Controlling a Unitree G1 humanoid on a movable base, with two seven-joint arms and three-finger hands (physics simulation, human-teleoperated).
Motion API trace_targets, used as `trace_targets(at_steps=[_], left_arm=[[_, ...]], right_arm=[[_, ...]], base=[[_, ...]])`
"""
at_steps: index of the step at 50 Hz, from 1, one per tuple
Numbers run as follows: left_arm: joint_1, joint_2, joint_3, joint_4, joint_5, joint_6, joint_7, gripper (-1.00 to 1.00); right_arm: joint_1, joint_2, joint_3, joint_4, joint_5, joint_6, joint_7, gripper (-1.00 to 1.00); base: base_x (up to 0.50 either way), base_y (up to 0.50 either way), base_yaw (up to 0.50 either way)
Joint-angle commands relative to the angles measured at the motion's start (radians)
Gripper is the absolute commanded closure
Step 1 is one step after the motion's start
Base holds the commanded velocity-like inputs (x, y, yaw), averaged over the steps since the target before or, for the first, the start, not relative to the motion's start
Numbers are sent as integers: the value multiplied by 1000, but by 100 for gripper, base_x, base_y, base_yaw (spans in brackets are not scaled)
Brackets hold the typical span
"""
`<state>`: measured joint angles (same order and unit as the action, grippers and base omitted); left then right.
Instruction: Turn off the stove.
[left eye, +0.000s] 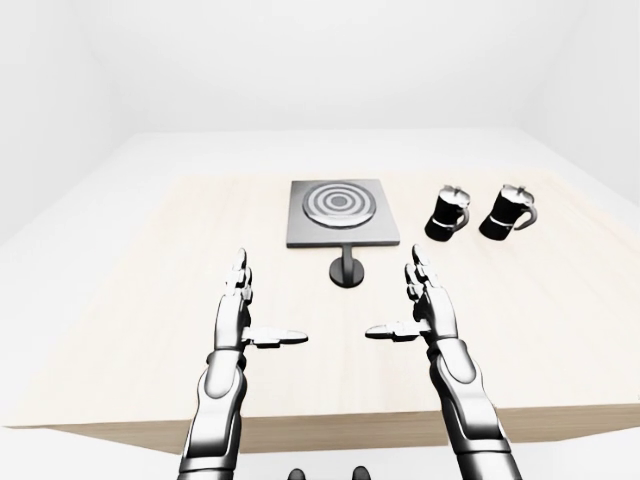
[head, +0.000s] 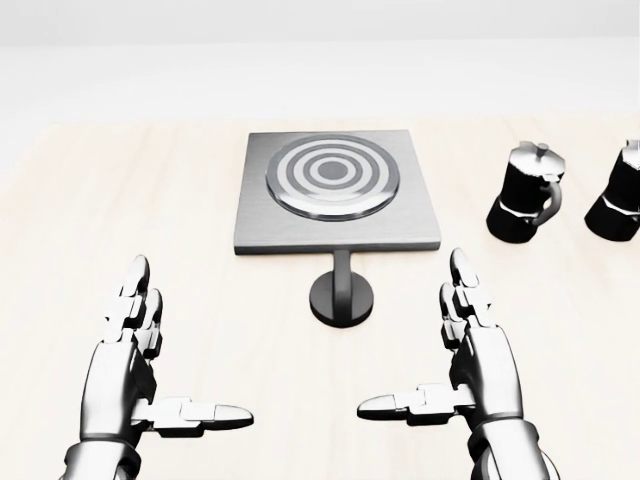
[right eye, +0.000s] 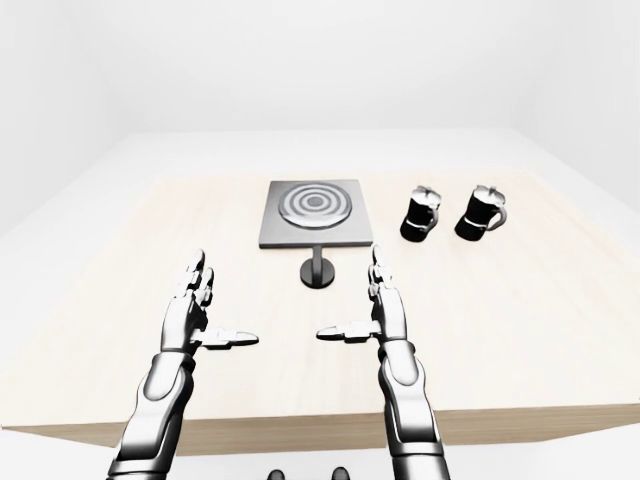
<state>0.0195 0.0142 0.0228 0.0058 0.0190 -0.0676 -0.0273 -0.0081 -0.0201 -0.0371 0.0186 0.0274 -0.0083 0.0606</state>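
A grey square stove (head: 338, 190) with a ringed burner lies on the wooden table (head: 60, 230), top centre of the head view. Its round dark knob (head: 342, 298) sits on a short stem just below the stove's lower edge. My left hand (head: 160, 370) is open, fingers straight, thumb pointing right, at the lower left, well left of the knob. My right hand (head: 440, 350) is open, thumb pointing left, at the lower right, right of and below the knob. Neither hand touches anything.
Two black moka pots stand to the right of the stove, one (head: 525, 192) nearer to it and one (head: 618, 195) at the head view's right edge. The table's near edge (left eye: 330, 425) shows at the bottom of the left-eye view.
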Motion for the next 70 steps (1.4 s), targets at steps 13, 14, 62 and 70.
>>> trace_targets(at_steps=[13,14,62,70], left_arm=[[-3,-1,2,3,-9,-7,0,-100],[-5,-1,3,7,-10,-8,-1,-100],[303,-55,797,-162,-220,-20,107,-100],[271,-34,777,-153,-210,-15,137,-100]], right_arm=[[-4,-2,-1,15,-2,-17,9,-100],[-5,-2,-2,18,-1,-21,10,-100],[-7,-2,0,17,-5,-24,0,-100],[-14,6,26,3,-43,35,-16,-100]], base=[[50,-2,0],[50,0,0],[9,0,0],[0,0,0]])
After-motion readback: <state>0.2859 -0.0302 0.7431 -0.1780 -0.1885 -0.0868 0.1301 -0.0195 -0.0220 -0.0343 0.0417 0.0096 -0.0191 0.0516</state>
